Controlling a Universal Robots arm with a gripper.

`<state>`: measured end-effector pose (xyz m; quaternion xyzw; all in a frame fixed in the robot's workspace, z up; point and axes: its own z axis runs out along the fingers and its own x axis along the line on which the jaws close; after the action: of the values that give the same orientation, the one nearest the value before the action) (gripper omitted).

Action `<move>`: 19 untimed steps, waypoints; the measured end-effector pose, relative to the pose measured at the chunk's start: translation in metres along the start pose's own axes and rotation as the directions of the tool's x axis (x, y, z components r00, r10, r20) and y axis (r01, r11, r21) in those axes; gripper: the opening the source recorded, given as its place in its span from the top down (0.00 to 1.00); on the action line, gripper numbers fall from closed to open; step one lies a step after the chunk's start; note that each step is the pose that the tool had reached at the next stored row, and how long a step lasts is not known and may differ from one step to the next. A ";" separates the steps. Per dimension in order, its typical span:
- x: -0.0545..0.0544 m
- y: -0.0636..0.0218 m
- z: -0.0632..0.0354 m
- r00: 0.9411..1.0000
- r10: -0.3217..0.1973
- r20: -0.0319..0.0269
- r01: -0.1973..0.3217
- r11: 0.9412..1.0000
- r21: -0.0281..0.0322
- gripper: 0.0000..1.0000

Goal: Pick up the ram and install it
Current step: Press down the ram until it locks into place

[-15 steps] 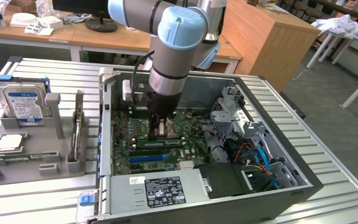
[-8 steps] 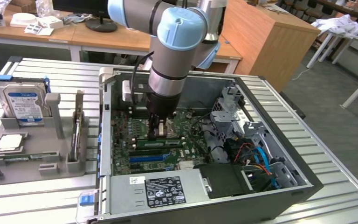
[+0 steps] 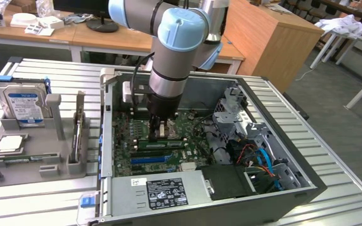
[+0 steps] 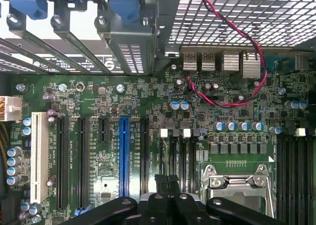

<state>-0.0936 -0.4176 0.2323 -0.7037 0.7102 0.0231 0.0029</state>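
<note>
My gripper (image 3: 162,135) is down inside the open computer case (image 3: 307,183), just above the motherboard (image 3: 144,162). In the wrist view its black fingertips (image 4: 162,181) are pressed together, shut, and I see nothing between them. They hang over the narrow memory slots (image 4: 174,153) with white clips, beside the processor socket (image 4: 237,183). A thin green strip (image 3: 160,145) runs along the slots right under the fingers; I cannot tell if it is a seated ram stick. Another long, narrow green ram stick (image 3: 24,159) lies in the grey holder (image 3: 39,175) at the exterior view's left.
The holder also carries a silver blue-labelled hard drive (image 3: 20,102) and a square silver processor chip (image 3: 11,143). Inside the case are the power supply (image 3: 162,192), a drive cage (image 3: 237,117) and loose blue and orange cables (image 3: 263,162). A red-black wire (image 4: 247,52) loops near the rear ports.
</note>
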 end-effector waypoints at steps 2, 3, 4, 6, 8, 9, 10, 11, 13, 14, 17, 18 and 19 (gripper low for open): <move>-0.002 0.0002 0.0002 1.000 0.000 0.000 0.000 1.000 0.000 0.89; -0.003 0.0001 0.0002 1.000 0.000 0.000 0.000 1.000 0.000 0.89; -0.003 0.0001 0.0002 1.000 0.000 0.000 0.000 1.000 0.000 0.89; -0.003 0.0001 0.0002 1.000 0.000 0.000 0.000 1.000 0.000 0.89; -0.003 0.0001 0.0009 1.000 0.000 0.000 0.000 1.000 0.000 0.89; -0.003 0.0001 0.0014 1.000 0.000 0.000 0.000 1.000 0.000 0.89; -0.003 0.0002 0.0017 1.000 0.000 0.000 0.000 1.000 0.000 0.89; -0.003 0.0002 0.0017 1.000 0.000 0.000 0.000 1.000 0.000 0.89; -0.003 0.0002 0.0017 1.000 0.000 0.000 0.000 1.000 0.000 0.89; -0.003 0.0002 0.0018 1.000 0.000 0.000 0.000 1.000 0.000 0.89; -0.003 0.0001 0.0030 1.000 0.000 0.000 0.000 1.000 0.000 0.89; -0.003 0.0001 0.0035 1.000 0.000 0.000 0.000 1.000 0.000 0.89; -0.002 0.0001 0.0039 1.000 0.000 0.000 0.000 1.000 0.000 0.89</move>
<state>-0.0938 -0.4150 0.2284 -0.7037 0.7102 0.0230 0.0028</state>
